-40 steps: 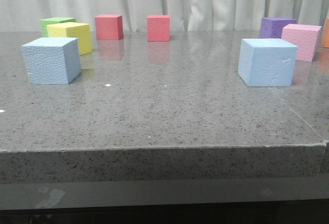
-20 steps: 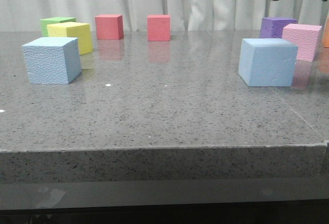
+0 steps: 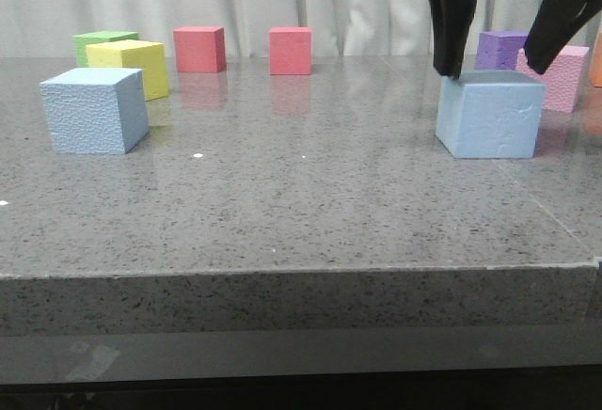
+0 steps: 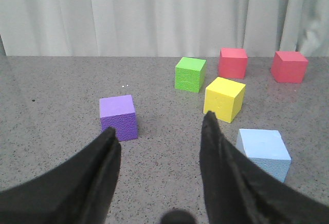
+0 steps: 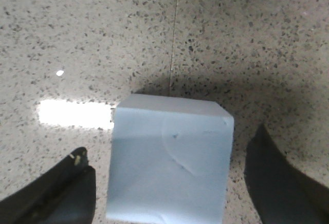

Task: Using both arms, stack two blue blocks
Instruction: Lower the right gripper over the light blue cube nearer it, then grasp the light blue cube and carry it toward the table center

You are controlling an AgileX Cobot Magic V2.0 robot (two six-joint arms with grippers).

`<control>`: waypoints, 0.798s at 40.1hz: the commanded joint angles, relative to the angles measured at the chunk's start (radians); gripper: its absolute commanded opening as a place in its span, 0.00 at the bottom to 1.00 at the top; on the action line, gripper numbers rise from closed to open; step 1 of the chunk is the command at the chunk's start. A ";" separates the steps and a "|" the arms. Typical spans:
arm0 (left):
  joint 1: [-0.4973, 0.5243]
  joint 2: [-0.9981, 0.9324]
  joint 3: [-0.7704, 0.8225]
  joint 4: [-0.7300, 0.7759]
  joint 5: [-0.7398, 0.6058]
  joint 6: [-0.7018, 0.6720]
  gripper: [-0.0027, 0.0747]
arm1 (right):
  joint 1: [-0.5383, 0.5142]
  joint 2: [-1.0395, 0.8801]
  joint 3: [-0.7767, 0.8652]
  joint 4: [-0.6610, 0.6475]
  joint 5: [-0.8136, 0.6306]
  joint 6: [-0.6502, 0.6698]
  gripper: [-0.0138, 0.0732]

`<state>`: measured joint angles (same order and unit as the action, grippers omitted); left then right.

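Left gripper [image 4: 159,142] half open, fingers [image 4: 221,167] holding nothing, touching nothing, hovering over the bench [image 3: 301,203]. Seen from the left wrist: a purple cube [image 4: 119,117] beyond the one finger, the left blue block [image 4: 263,153] just beside the other finger, outside the gap, apart from it. Yellow cube [image 4: 224,98], green cube [image 4: 190,74] and two red cubes [image 4: 233,62] farther off toward the curtain.

In the front view, left blue block [image 3: 95,109] resting on the bench at the left, yellow cube [image 3: 130,67] close behind it.

Right gripper [image 3: 499,70] open wide above the right blue block [image 3: 490,114], fingers [image 3: 450,24] pointing down, tips level with the block's top edge, one at each side. Gap wider than the block; grasping nothing. From the right wrist, right blue block [image 5: 169,160] lying between the fingers [image 5: 61,193], clear space on both sides, a curved crease across its top face. Contact at the front-view tip not clear.

Behind the right block, a purple cube [image 3: 503,49] and a pink cube [image 3: 564,76].

No writing or labels legible.
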<state>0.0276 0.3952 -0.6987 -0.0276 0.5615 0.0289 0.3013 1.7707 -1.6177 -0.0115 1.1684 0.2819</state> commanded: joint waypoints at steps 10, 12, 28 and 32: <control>0.003 0.014 -0.031 -0.004 -0.079 0.002 0.48 | 0.000 0.011 -0.033 -0.012 0.000 -0.002 0.85; 0.003 0.014 -0.031 -0.004 -0.079 0.002 0.48 | 0.000 0.015 -0.033 -0.012 0.004 -0.002 0.84; 0.003 0.014 -0.031 -0.004 -0.079 0.002 0.48 | 0.011 0.009 -0.088 0.037 0.063 -0.003 0.61; 0.003 0.014 -0.031 -0.004 -0.079 0.002 0.48 | 0.046 0.009 -0.133 0.038 0.073 -0.002 0.61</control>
<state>0.0276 0.3952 -0.6987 -0.0276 0.5615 0.0289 0.3229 1.8391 -1.6898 0.0150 1.2277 0.2836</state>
